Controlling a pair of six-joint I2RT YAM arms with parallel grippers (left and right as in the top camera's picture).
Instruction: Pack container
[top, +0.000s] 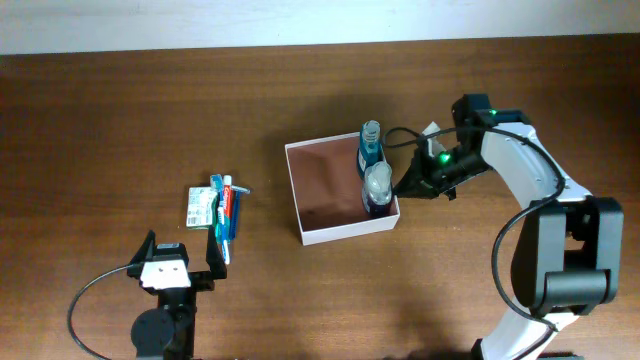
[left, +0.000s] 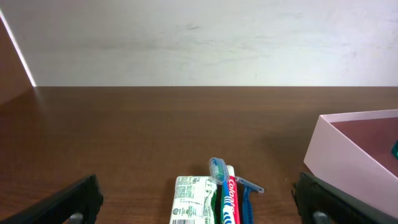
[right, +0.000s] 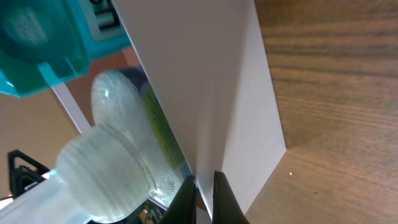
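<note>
Right gripper (right: 203, 188) pinches the container (right: 205, 93) wall, right-hand side; a tug could topple the bottles (top: 372, 165) inside. Left gripper (top: 182, 250) gapes wide.

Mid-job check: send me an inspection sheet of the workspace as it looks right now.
Surface: dark brown wooden table; no spills seen.
Job's things: square white-walled container with reddish-brown floor, holding a blue bottle with teal cap and a clear-capped bottle against the wall nearest the right arm; green-white packet, red-white toothpaste tube and blue plastic handle lie together outside it.
Clutter: nothing seen.
Grippers: left pincer open, empty; right pincer shut on that container wall.
Cables: one black cable loops beside the left arm, another black cable along the right arm.
Surroundings: pale wall behind the table.
</note>
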